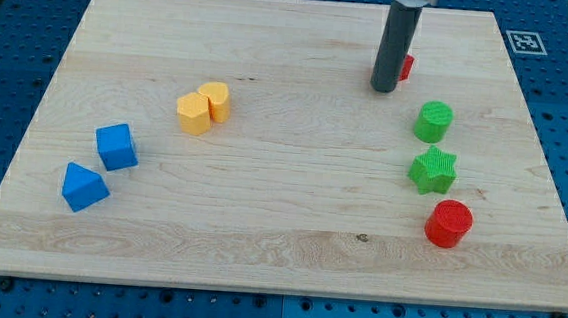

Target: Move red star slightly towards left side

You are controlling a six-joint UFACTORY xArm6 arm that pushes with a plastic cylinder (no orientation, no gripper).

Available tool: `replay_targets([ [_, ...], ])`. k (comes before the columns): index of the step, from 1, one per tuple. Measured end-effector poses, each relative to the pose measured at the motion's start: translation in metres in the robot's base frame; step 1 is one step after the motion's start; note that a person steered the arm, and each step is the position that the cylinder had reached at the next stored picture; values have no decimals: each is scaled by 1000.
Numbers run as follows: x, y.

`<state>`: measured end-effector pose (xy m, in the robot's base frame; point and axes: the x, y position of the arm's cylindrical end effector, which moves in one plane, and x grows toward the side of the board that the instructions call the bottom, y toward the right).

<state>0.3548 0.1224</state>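
The red star (407,66) lies near the view's top right and is mostly hidden behind my dark rod; only a small red edge shows on the rod's right side. My tip (383,88) rests on the board just left of and in front of the red star, touching or nearly touching it.
A green cylinder (433,120), a green star (433,169) and a red cylinder (449,223) stand in a column below the red star. Two yellow blocks (203,107) touch at centre left. Two blue blocks (116,146) (85,186) lie at lower left. The wooden board (278,249) ends near all sides.
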Motion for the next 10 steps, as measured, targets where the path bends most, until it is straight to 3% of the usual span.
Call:
replay_targets([
  [6, -18, 102],
  [10, -31, 33],
])
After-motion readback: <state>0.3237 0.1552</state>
